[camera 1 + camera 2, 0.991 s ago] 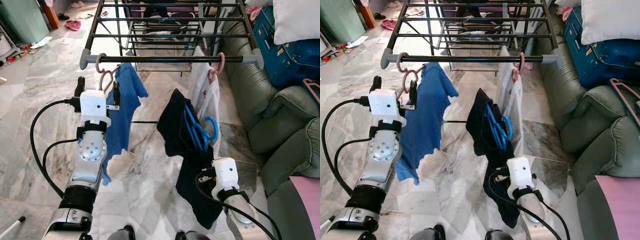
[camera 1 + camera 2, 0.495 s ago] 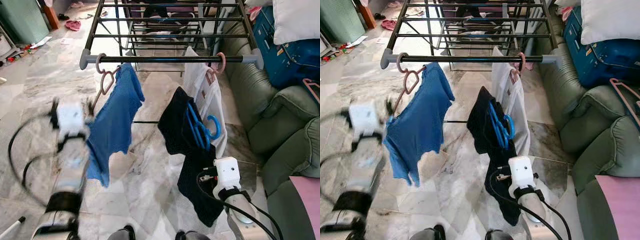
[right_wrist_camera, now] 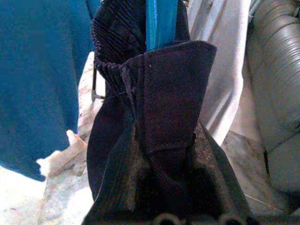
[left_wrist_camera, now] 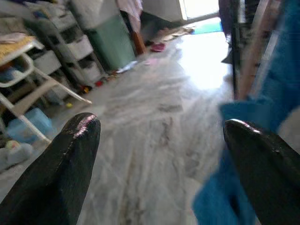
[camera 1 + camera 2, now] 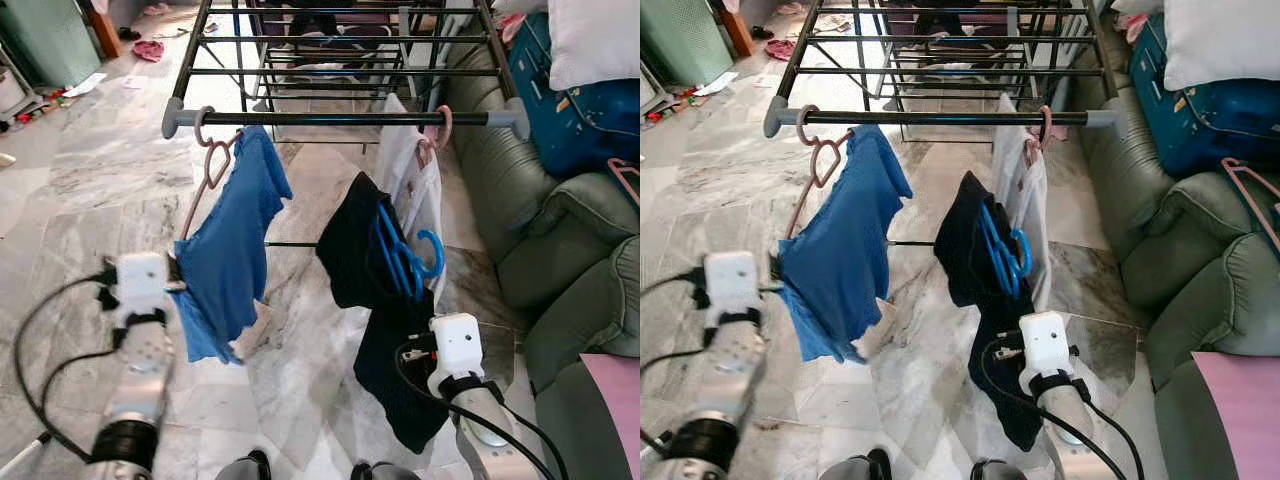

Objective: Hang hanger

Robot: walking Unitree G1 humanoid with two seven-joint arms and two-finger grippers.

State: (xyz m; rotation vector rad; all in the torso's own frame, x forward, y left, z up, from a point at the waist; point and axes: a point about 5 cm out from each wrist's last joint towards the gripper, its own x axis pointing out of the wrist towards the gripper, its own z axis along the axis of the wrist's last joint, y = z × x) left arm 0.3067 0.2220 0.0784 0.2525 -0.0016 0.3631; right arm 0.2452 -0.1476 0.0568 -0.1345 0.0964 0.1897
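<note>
Dropping away from the rail, the left pincer [image 4: 159, 154] now sits low at the lower left of the head views, well below where it was a second ago, when it was up at the pink hanger [image 5: 208, 165]. Its two fingers [image 4: 70, 159] are spread wide with nothing between them, only floor and a blue edge of cloth beside one tip. That reads as a release: the pink hanger hooks over the front rail [image 5: 340, 118] of the drying rack at upper left, and the blue shirt [image 5: 235, 250] hangs from it, swinging slightly out toward the withdrawn arm.

The right pincer [image 3: 164, 187], at the lower middle of the head views, is pressed together on the dark garment [image 5: 385, 330]; its wrist view shows the cloth bunched between the fingers. The blue hanger [image 5: 405, 260] inside that garment is held up mid-frame, below the rail and not yet hooked on, just beside the white garment [image 5: 415, 190] on its own pink hanger at the rail's right end. By my judgement the blue hanger is the next one to go up.
</note>
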